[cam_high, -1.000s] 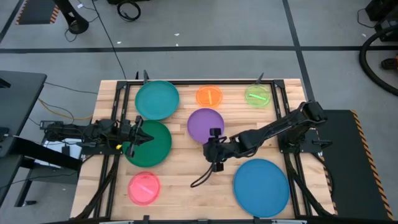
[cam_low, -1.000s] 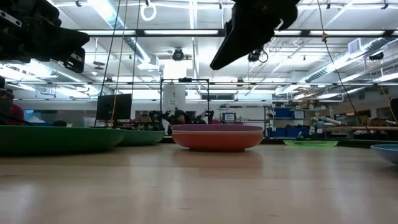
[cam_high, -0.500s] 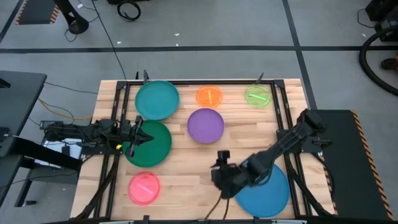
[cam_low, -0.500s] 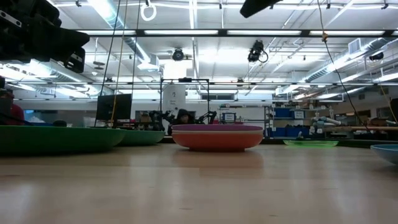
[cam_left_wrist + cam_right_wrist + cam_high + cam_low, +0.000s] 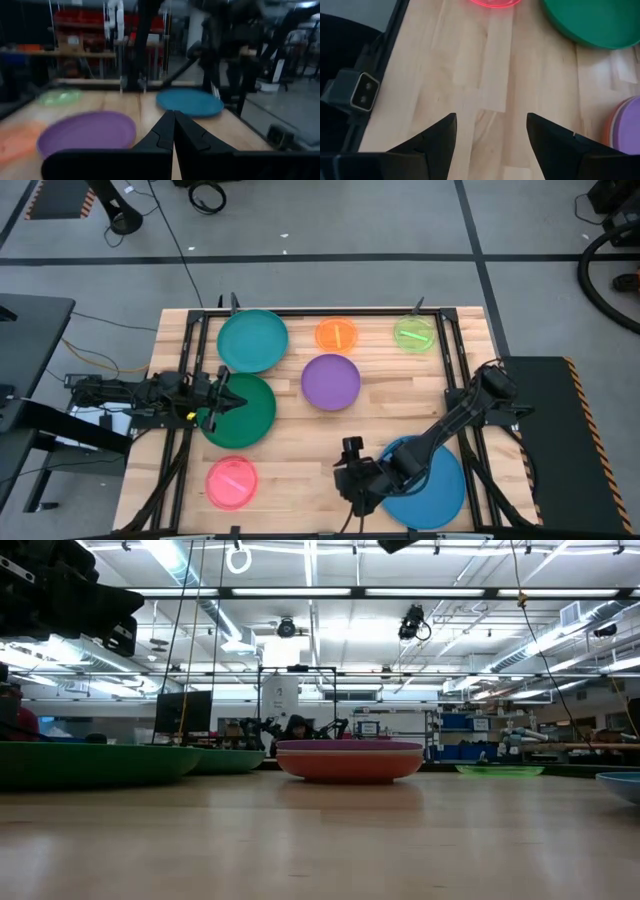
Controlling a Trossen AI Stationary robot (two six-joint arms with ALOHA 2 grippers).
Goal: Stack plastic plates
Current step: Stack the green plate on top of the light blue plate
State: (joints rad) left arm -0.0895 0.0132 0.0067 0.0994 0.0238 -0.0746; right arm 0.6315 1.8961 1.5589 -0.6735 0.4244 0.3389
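In the high view I see the teal plate, small orange plate, lime plate, dark green plate, pink plate and blue plate, each lying flat on the table. The purple plate sits on the red-orange plate. No cream plate shows plainly. My left gripper is shut and hovers over the dark green plate's middle. My right gripper is open above bare wood, just left of the blue plate; its wrist view shows the gap holding nothing.
A black frame rail runs along the table's left side and another along its right side. Bare wood lies between the pink, dark green and blue plates. A cable trails from the right gripper over the near edge.
My right gripper has swung from beside the purple plate's near rim toward the table's near edge and now stands at the blue plate's left rim. It has left the low view almost wholly. No plate has moved.
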